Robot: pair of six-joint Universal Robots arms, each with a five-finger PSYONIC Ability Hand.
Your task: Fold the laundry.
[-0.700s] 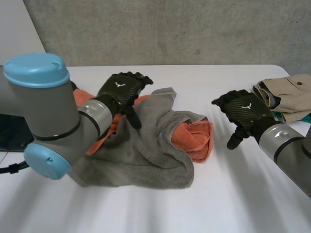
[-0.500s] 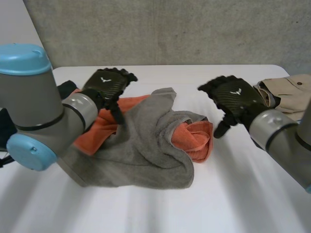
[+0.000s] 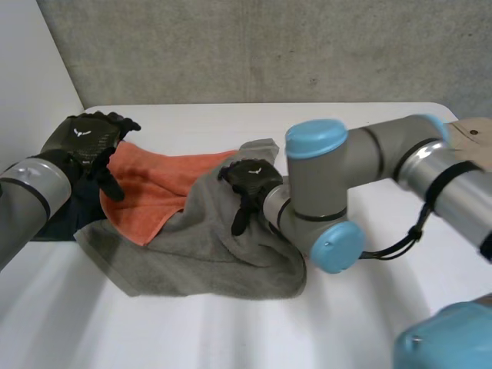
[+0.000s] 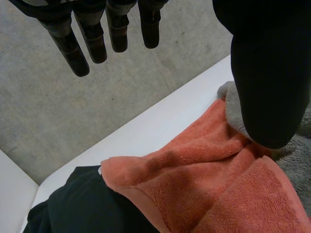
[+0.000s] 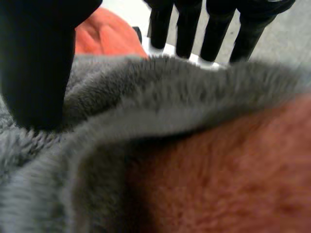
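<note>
A grey towel (image 3: 207,257) lies crumpled across an orange towel (image 3: 157,181) at mid-table. My left hand (image 3: 84,140) hovers open over the orange towel's left corner, where that corner overlaps a black cloth (image 3: 55,221). In the left wrist view its fingers (image 4: 114,31) are straight and empty above the orange towel (image 4: 209,187) and the black cloth (image 4: 82,206). My right hand (image 3: 250,181) rests open on the grey towel's upper middle. In the right wrist view a fold of the grey towel (image 5: 170,109) lies under the palm, with its thumb (image 5: 34,63) on it and orange towel (image 5: 233,182) underneath.
My right arm (image 3: 338,192) reaches across the table's middle. A beige garment (image 3: 475,127) lies at the far right edge. The white table (image 3: 231,330) has bare room along its near side. A grey wall stands behind the table.
The left hand drew back leftward off the grey towel to the orange towel's left corner. The right arm swung left and its hand came down onto the grey towel.
</note>
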